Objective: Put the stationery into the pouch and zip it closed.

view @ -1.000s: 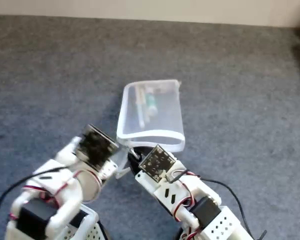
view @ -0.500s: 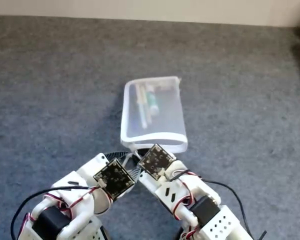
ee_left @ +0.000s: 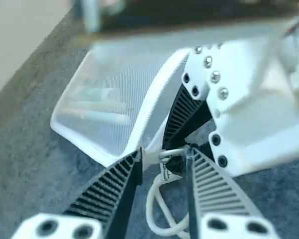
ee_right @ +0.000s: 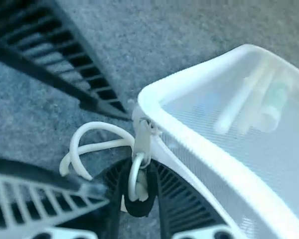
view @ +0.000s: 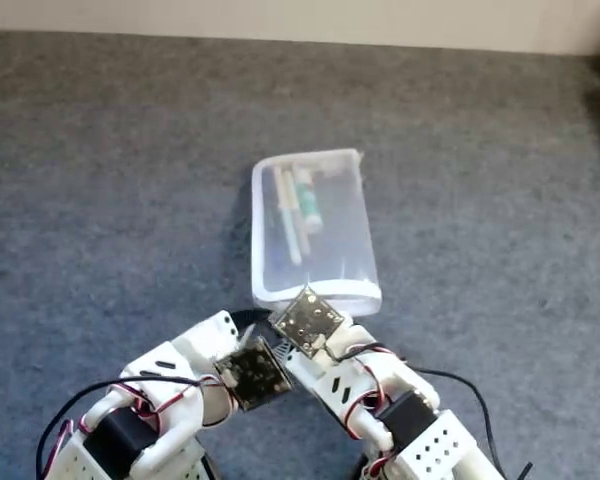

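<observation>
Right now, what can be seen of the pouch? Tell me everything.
The pouch is a translucent white mesh case with a white zip band, lying flat on the grey carpet, pens showing through. At its near corner sit the zip slider, a metal ring and a looped white cord. The right pincer is shut on the ring; the left pincer stands open astride that corner.

Two white arms lean forward, wrists close together. Left gripper point(ee_left: 164, 155) jaws stand parted. Right gripper point(ee_right: 138, 170) jaws are clamped on a zip pull point(ee_right: 134, 186).
</observation>
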You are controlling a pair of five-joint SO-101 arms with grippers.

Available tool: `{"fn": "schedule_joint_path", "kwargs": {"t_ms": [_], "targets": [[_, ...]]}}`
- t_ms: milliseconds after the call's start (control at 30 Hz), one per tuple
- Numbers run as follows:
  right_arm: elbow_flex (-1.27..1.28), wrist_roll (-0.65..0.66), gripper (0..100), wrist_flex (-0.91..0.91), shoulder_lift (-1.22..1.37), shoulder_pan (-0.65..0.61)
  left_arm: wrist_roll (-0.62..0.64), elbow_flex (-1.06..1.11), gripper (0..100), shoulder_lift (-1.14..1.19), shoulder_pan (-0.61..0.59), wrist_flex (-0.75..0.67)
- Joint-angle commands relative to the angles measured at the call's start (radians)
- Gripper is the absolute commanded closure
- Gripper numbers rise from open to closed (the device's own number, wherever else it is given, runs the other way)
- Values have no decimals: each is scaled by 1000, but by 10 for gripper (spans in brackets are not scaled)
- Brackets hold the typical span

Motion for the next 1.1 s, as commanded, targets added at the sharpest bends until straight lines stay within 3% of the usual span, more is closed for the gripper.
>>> {"fn": "schedule_joint_path", "kwargs": {"t_ms": [0,133,267,533,767,1067], "targets": [[-94,-14,994,-42,-42,41,-86,136,861,5,107,-2],[-96,-14,994,-42,-42,51,-86,70,905,5,-45,-87],[-96,-14,994,-42,-42,50,-81,15,873,5,-170,-127],[-96,-14,994,-42,-42,50,110,2,860,5,-217,-180],[-104,-14,994,-42,-42,50,132,-21,859,5,-348,-250],[-119,-14,994,-42,-42,50,227,-145,858,5,-355,-206]]}}
